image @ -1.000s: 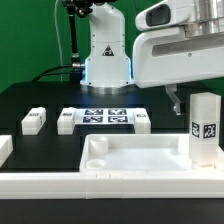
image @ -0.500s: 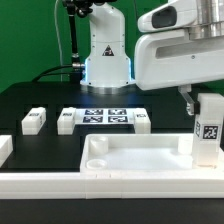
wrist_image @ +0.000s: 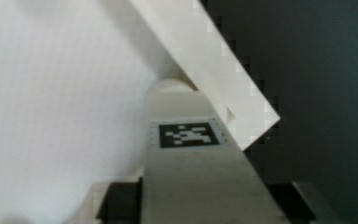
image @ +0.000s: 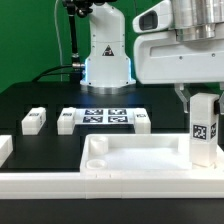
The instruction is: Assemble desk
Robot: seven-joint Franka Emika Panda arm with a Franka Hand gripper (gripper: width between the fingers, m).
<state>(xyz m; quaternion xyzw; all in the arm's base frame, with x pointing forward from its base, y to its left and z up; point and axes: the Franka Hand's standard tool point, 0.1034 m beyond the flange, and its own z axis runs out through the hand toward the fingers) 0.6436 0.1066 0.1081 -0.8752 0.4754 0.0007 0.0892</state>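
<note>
Desk top (image: 125,157) lies low in the exterior frame on the black worktop (image: 40,100), green backdrop (image: 30,40) behind. From the upper right my arm (image: 175,50) reaches down, end effector (wrist_image: 201,203) clamped on a tagged leg (image: 204,128) standing upright at the top's right end.

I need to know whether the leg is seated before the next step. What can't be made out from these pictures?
1. Foot of the upright leg: in the exterior view the rim of the desk top hides it; in the wrist view the leg itself covers it.
2. Gripper: in the wrist view, its tips are blurred and cut by the frame edge.
3. White piece at the exterior view's left edge: cropped, kind unclear.
</note>
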